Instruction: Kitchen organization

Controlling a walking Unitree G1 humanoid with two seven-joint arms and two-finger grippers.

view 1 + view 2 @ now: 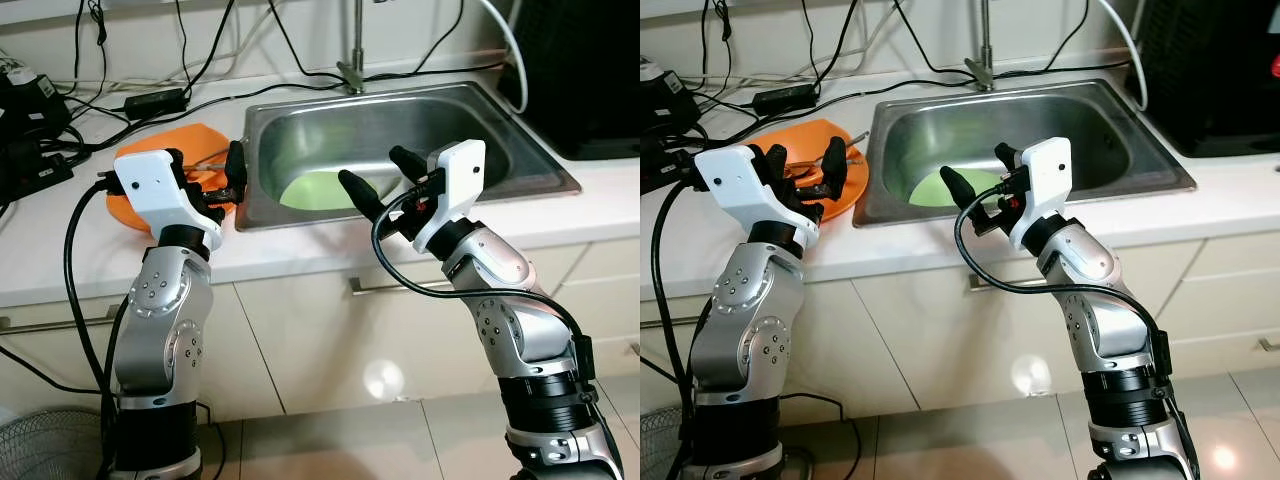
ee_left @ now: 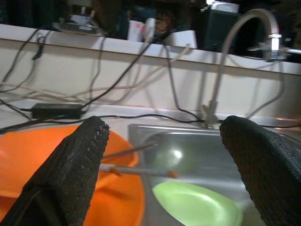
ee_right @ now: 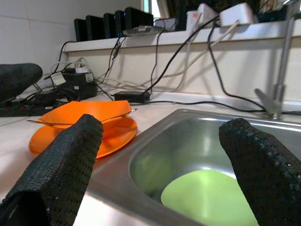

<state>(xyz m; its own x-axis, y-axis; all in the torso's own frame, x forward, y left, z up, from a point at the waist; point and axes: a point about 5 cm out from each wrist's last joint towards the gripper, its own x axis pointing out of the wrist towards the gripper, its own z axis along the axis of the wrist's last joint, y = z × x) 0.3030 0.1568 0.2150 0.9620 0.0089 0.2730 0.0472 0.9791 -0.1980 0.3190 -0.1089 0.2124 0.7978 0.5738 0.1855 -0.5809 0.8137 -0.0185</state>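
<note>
One green plate (image 1: pixel 318 189) lies flat in the sink (image 1: pixel 540 165), at my 12 o'clock. Stacked orange plates (image 1: pixel 855 180) with utensils sit on the counter (image 1: pixel 60 260) at 10 o'clock, just beside the rim. I hold my right gripper (image 1: pixel 383 180) wide over the near edge, my left gripper (image 1: pixel 802 165) wide above the orange stack. Cables crowd the back; I judge the basin offers room.

This is a home kitchen. A steel sink (image 1: pixel 520 165) is set into a pale worktop (image 1: pixel 330 245), with a tap (image 1: pixel 354 60) rising behind it by the wall. A green plate (image 1: pixel 320 188) lies in the sink and orange plates (image 1: pixel 845 190) sit on the worktop beside it. Below are cream cupboard doors (image 1: pixel 300 340) with bar handles, over a tiled floor (image 1: pixel 400 440). Black cables (image 1: pixel 200 70) trail along the back.
</note>
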